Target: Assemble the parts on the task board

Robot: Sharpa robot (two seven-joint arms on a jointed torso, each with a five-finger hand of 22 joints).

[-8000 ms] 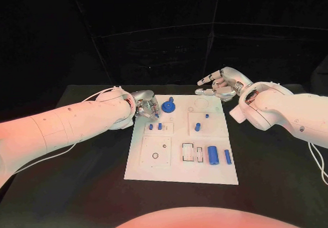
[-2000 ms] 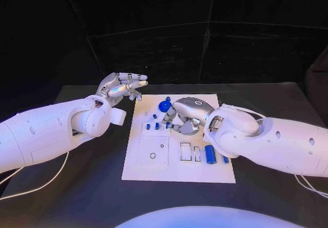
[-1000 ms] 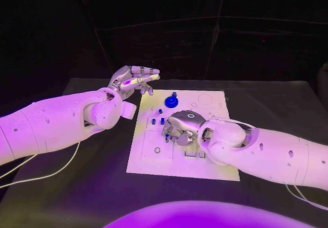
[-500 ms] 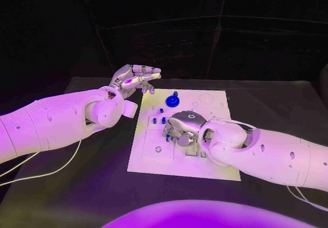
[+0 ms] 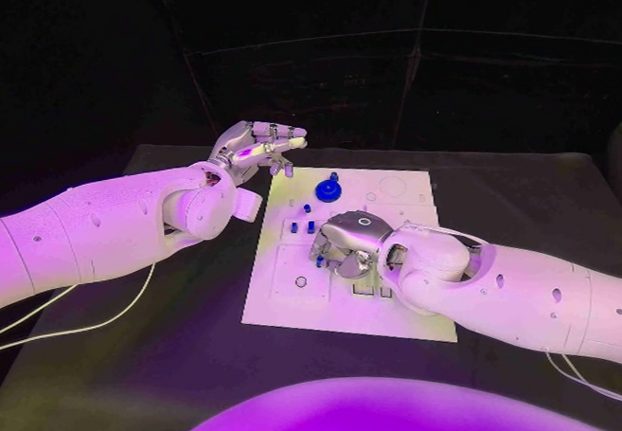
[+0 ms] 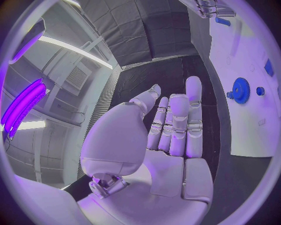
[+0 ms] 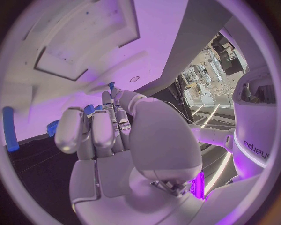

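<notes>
White task board [image 5: 289, 302] lies before you on the black surface. Your left hand [image 5: 258, 148] hovers empty, fingers close together. Your right hand [image 5: 349, 241] hovers curled over the board; its grasp cannot be told.

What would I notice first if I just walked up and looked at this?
Probably the right hand, hunched low over the middle of the white task board with its fingers curled above the small blue parts. Next, the left hand, raised empty off the board's far left corner, and the blue gear standing near the board's far edge.
</notes>
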